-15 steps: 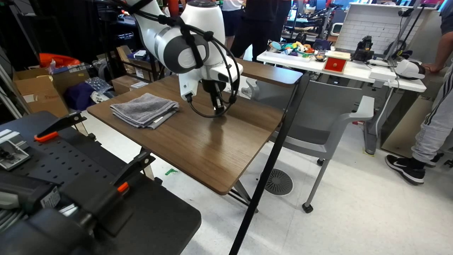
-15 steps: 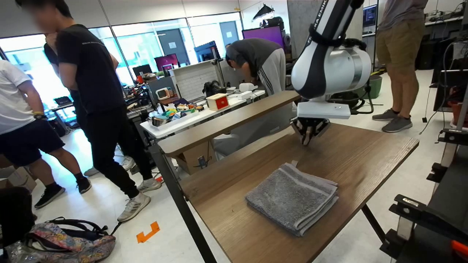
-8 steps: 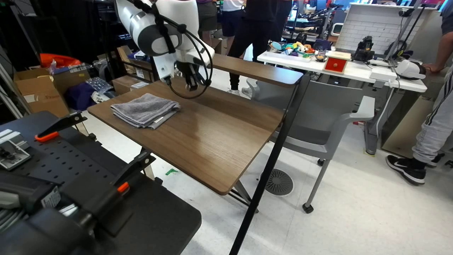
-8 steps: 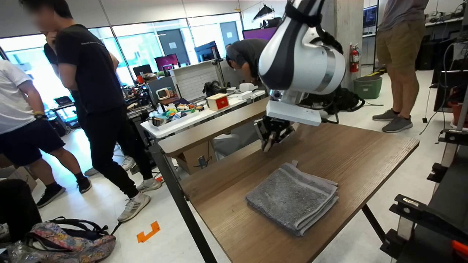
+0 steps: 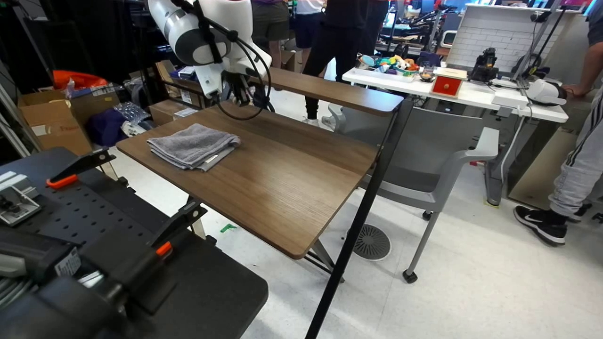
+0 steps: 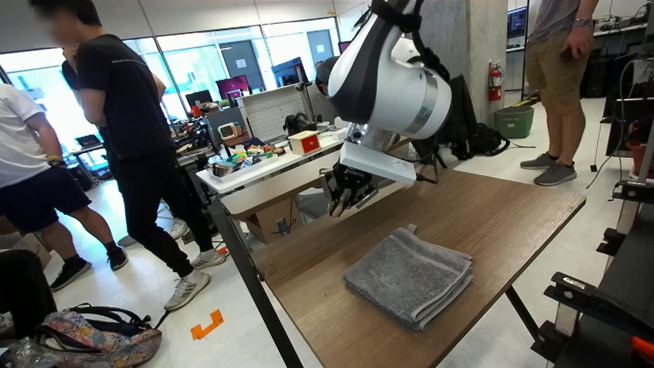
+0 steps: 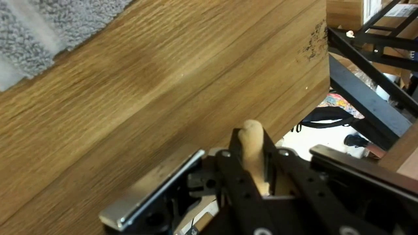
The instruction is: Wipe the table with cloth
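The grey cloth [image 5: 193, 145] lies folded on the brown wood-grain table [image 5: 282, 193]. Its full square shape shows in an exterior view, where the cloth [image 6: 411, 278] rests flat; in the wrist view only a corner of the cloth [image 7: 65, 19] appears at top left. My gripper [image 6: 337, 207] hangs above the table's shelf-side edge, apart from the cloth. The wrist view has a tan, rounded object [image 7: 253, 140] pinched between the two black fingers, its tip sticking out past them. Beneath it is bare wood of the table [image 7: 163, 98].
A raised brown shelf [image 6: 317, 171] runs along one long side of the table, close behind the gripper. A grey chair [image 5: 424, 155] stands against that side. Opposite is a black bench [image 5: 202, 282] with clamps. People stand beyond, near a cluttered white table [image 5: 509, 101].
The arm has swung along the shelf side of the table and risen, leftward in both exterior views. The gripper stays shut on the tan object. The cloth lies where it was.
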